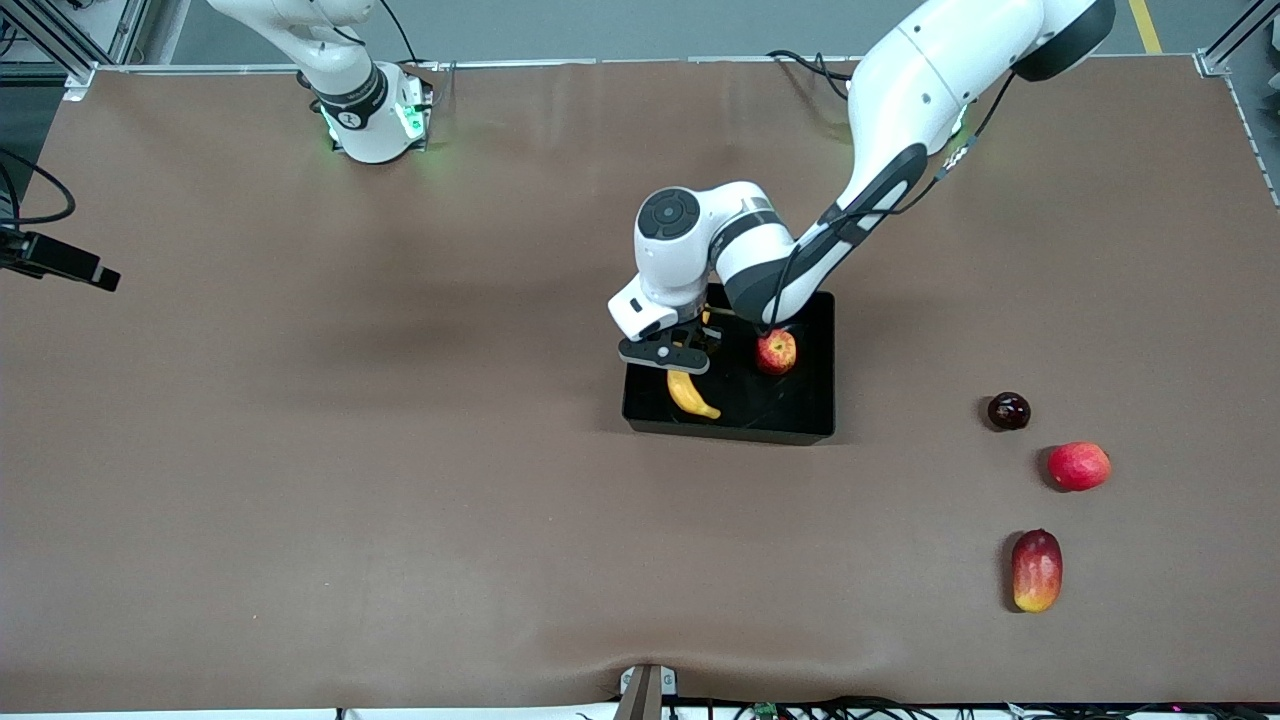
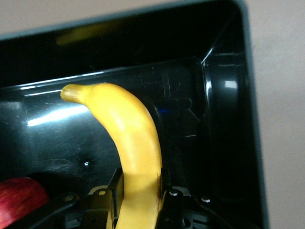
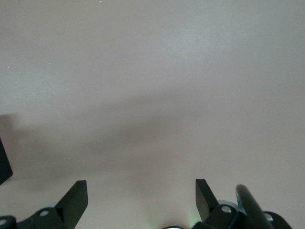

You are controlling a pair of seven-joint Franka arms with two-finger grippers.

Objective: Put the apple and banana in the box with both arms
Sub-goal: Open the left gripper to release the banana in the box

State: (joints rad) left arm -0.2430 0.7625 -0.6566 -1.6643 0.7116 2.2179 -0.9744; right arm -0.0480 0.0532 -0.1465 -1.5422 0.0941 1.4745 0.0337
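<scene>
Mango (image 1: 1036, 571) and two other stray fruits sit farthest from me on the counter (image 1: 400, 500). Closer in, I have the left tool (image 1: 684, 353) clamped mid-banana (image 2: 136, 157) inside the box (image 1: 815, 400), beside the apple (image 1: 776, 351). Banana looks light, smooth, bruisable; mid-body hold suits. Right tool (image 3: 141, 198) waits wide open, holding nothing.

A brown mat (image 1: 330, 480) covers the whole table under even light, aluminium frame posts (image 1: 60, 40) standing at its corners, grey floor with a yellow line (image 1: 1145, 25) showing past its edge and cables (image 1: 830, 708) trailing along the camera's side.
</scene>
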